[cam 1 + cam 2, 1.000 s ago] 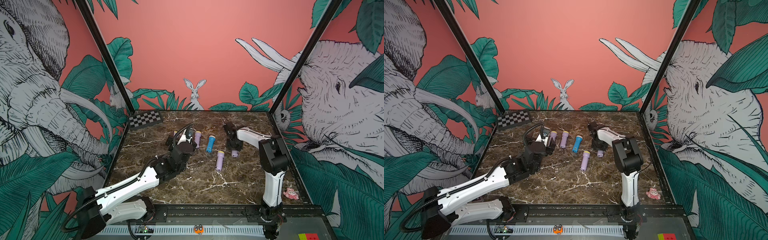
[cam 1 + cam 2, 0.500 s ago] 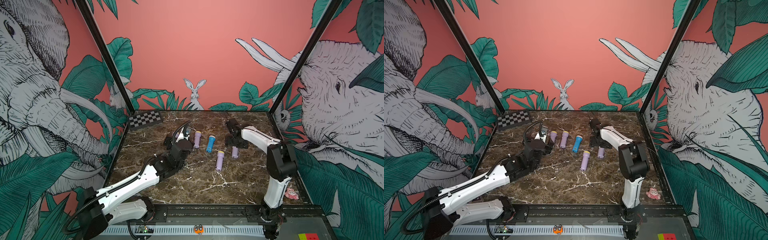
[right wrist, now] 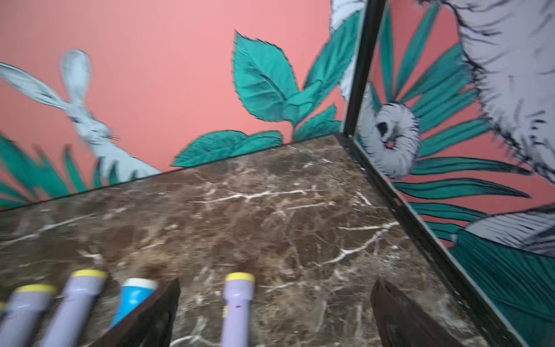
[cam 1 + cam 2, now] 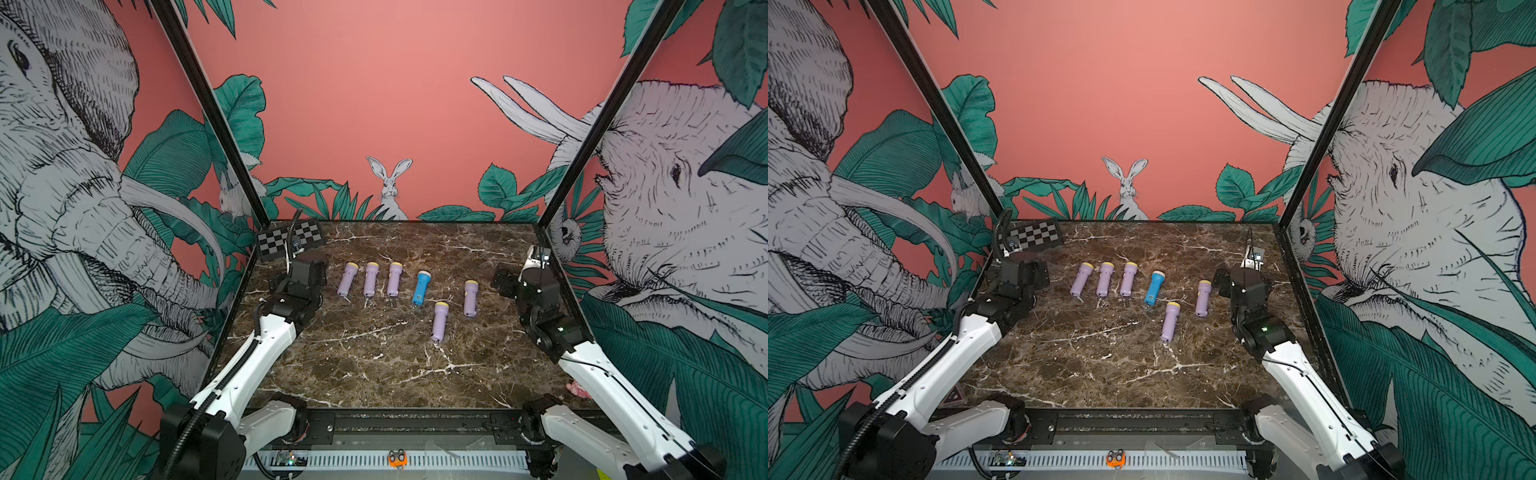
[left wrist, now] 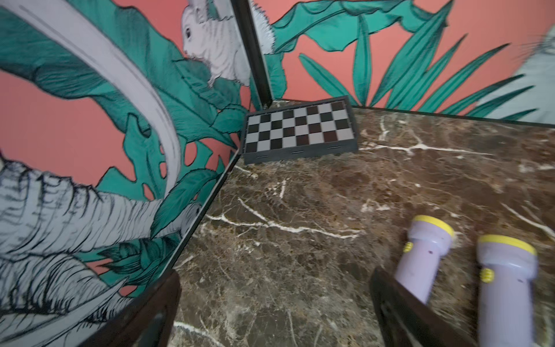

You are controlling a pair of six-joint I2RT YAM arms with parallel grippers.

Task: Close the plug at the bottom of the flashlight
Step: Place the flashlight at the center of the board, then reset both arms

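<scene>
Several flashlights lie on the marble table (image 4: 374,374). Three purple ones (image 4: 370,279) form a row, then come a blue one (image 4: 422,288), a purple one (image 4: 439,321) nearer the front and a purple one (image 4: 470,298) at the right. Their bottom plugs are too small to read. My left gripper (image 5: 274,276) is open over bare marble, left of the row; the nearest purple flashlight (image 5: 420,258) lies just outside one finger. My right gripper (image 3: 277,282) is open above the table, to the right of the rightmost purple flashlight (image 3: 237,306), and holds nothing.
A checkerboard (image 4: 291,243) sits in the back left corner behind the left wrist (image 4: 307,270). The right wrist (image 4: 536,286) is close to the right wall frame (image 3: 420,234). A small pink item (image 4: 577,388) lies at the front right edge.
The right gripper has opened and drawn back to the right, away from the rightmost purple flashlight. The left arm has pulled away to the left of the row.
</scene>
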